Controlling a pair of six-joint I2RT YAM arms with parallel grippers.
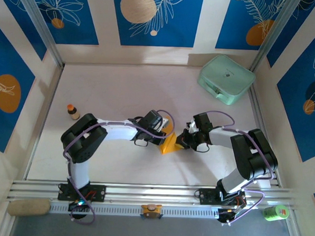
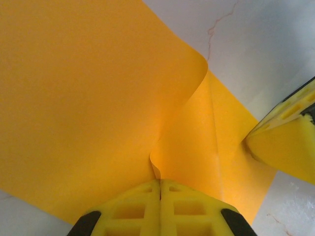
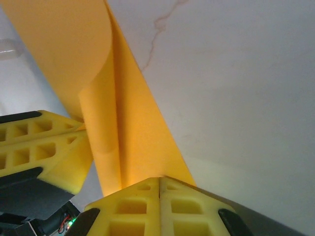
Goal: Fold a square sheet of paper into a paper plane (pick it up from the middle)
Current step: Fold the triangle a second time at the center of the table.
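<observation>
My left gripper [image 2: 160,183]: fingers pressed flat together, no gap at the seam. A curled edge of the square sheet of paper [image 2: 88,98] runs into the tips and is pinched there. Ahead of these tips and to the left, the sheet spreads wide over the pale table [image 2: 266,54]. Directly ahead, one flap rises and curls over, with a straight crease just to its right.

My right gripper [image 3: 160,181]: fingers likewise closed tight, resting on the same sheet [image 3: 130,142], which runs down under the tips. From here the paper goes forward and left as a narrow band, one layer rolled over another along a crease. Bare table lies to the right of it.

The two grippers face each other across the paper. From the left wrist, the right one's yellow fingers [image 2: 288,142] sit ahead to the right, at the paper's right edge. From the right wrist, the left one's fingers [image 3: 44,147] sit to the left, against the band.

From overhead, the left gripper [image 1: 166,136] and right gripper [image 1: 179,142] are close together, with the paper [image 1: 170,146] bunched small between them. A mint-green case [image 1: 226,79] sits well beyond my right gripper, toward the far corner. A small brown bottle [image 1: 73,111] stands well off to the left of my left gripper.
</observation>
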